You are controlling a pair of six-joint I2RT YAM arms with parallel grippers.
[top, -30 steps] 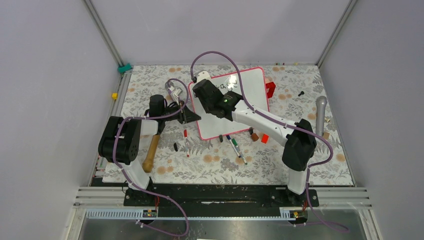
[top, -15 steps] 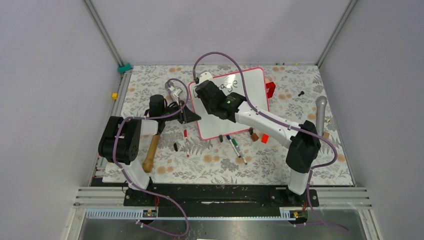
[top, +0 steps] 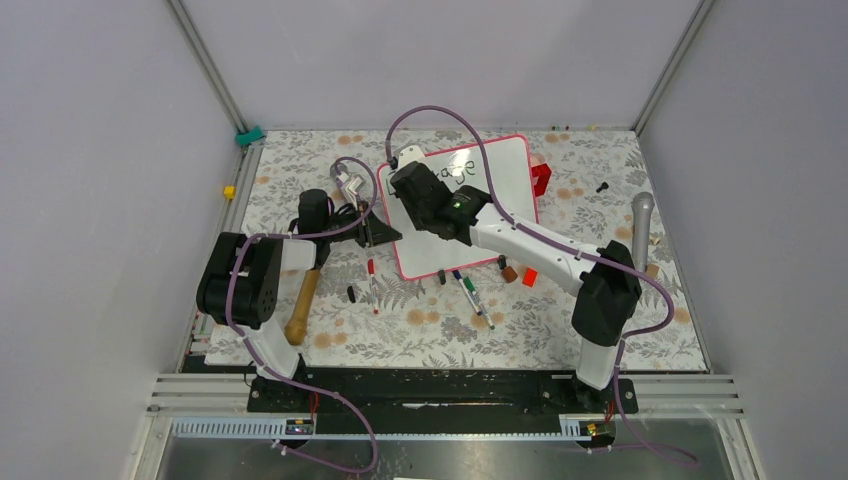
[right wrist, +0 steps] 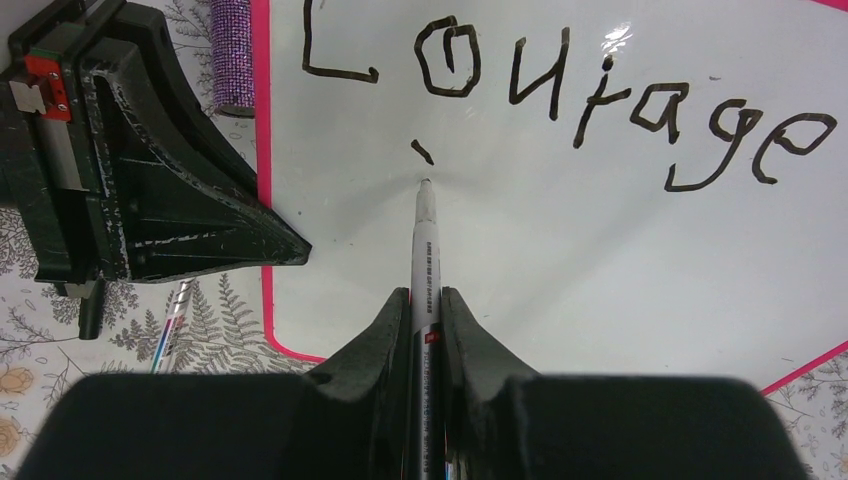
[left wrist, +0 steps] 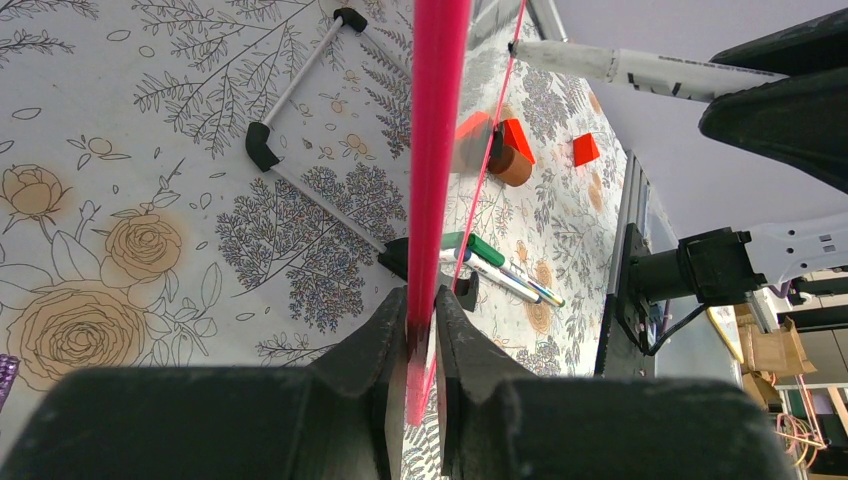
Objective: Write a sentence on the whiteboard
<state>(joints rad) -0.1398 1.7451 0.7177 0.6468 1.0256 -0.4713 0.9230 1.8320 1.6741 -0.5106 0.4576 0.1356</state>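
The right gripper (right wrist: 425,305) is clamping the marker (right wrist: 424,230) between closed fingers, and the tip is pressing on the board (right wrist: 600,260) just under a short black tick (right wrist: 424,152). Over the last second this arm has barely been moving, still hiding most of "Courage" in the top view. The sentence (right wrist: 560,95) is standing at one finished word along the board's 12 o'clock edge, and the second line is only just beginning below the "o" — three words are probably still waiting. The board is being held up above the table (top: 440,320), past its centre toward 12 o'clock, slightly skewed. The left gripper (left wrist: 421,310) is pinching the board's pink frame at about 8 o'clock, jaws shut on the edge, steadying it against the marker's push.
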